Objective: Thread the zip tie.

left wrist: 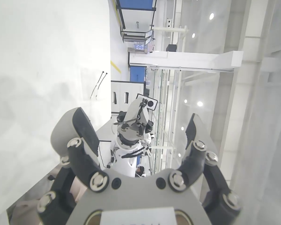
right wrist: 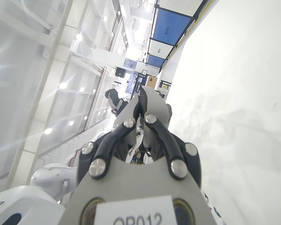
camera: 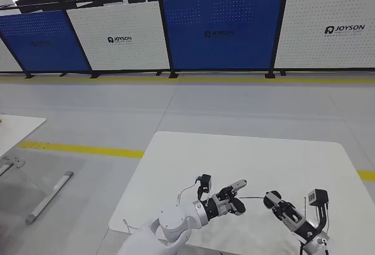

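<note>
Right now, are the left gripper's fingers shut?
No: the left gripper has its fingers standing wide apart in its own wrist view.

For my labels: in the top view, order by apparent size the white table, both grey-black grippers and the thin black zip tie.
White table
Left gripper and right gripper, alike
Thin black zip tie

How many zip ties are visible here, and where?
3. One zip tie is held in the shut right gripper, facing the open left gripper. Two spare ties seem to lie side by side on the table; more may be hidden.
</note>
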`<action>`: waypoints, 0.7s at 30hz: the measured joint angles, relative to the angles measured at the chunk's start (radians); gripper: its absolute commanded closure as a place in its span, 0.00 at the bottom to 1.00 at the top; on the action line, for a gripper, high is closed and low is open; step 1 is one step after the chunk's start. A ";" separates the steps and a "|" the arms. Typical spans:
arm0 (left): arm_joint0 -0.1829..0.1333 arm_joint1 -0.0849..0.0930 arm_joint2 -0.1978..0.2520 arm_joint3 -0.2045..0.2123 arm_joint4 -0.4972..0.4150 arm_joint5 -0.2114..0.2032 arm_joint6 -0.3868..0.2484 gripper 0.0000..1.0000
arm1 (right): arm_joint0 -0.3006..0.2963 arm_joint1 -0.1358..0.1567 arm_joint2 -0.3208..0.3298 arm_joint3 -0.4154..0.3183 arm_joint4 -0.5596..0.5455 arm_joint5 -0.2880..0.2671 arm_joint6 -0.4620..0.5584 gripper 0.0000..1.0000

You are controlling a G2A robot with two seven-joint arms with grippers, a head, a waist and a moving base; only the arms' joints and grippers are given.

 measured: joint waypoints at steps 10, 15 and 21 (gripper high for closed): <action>0.000 0.000 0.000 0.000 0.000 0.000 0.000 0.00 | 0.027 -0.010 -0.064 0.008 -0.077 0.031 -0.060 1.00; 0.000 0.000 0.008 0.002 0.022 0.004 0.007 0.00 | 0.026 -0.010 -0.063 0.008 -0.077 0.031 -0.059 1.00; -0.009 -0.007 0.034 0.008 0.033 0.010 0.062 0.00 | 0.026 -0.010 -0.063 0.008 -0.077 0.031 -0.059 1.00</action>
